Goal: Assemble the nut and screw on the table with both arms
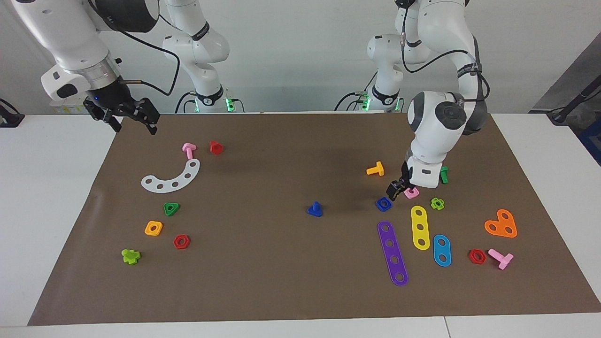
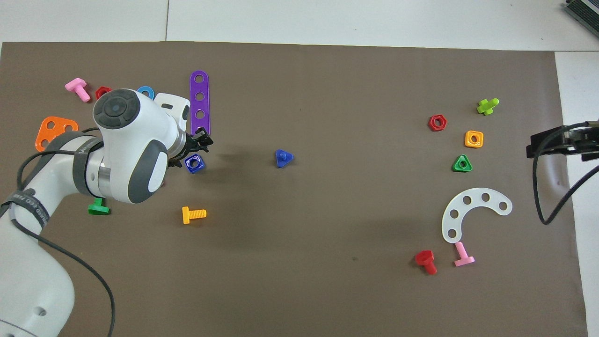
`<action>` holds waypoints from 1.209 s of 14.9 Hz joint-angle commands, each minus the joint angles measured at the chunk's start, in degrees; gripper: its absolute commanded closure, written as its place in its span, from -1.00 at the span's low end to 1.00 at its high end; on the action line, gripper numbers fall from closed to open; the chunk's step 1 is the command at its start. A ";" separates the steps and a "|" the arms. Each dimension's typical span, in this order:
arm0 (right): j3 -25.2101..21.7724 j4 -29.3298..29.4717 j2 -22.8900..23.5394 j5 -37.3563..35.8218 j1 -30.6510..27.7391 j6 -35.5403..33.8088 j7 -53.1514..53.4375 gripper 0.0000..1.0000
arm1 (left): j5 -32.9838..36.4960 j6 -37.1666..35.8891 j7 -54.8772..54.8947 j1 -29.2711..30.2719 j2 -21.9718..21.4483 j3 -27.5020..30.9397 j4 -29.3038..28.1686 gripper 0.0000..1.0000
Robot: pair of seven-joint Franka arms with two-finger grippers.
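Note:
The dark-blue square nut (image 1: pixel 383 203) lies flat on the brown mat (image 1: pixel 263 263) toward the left arm's end; it also shows in the overhead view (image 2: pixel 194 163). The dark-blue screw (image 1: pixel 315 209) stands on its triangular head, shaft up, near the mat's middle (image 2: pixel 283 158). My left gripper (image 1: pixel 398 188) hangs open and empty just above the mat, close beside the nut. My right gripper (image 1: pixel 127 116) is open and empty, waiting high over the mat's corner at the right arm's end (image 2: pixel 557 140).
Around the nut lie a pink square nut (image 1: pixel 412 193), a purple strip (image 1: pixel 392 253), a yellow strip (image 1: pixel 419 227), an orange screw (image 1: pixel 375 169) and a green screw (image 1: pixel 443 174). At the right arm's end lie a white curved strip (image 1: pixel 173 177) and several small nuts and screws.

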 commanded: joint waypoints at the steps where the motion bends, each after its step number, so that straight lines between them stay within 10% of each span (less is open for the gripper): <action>1: 0.10 -1.59 -1.43 0.31 0.06 1.37 -0.36 -1.00 | -0.01 2.75 0.48 -0.18 -0.45 0.90 -2.07 -0.54; 18: -0.60 -2.12 -2.22 3.30 -0.38 0.75 0.00 -1.00 | -0.01 3.28 2.50 -0.09 -0.45 0.99 -5.24 -0.03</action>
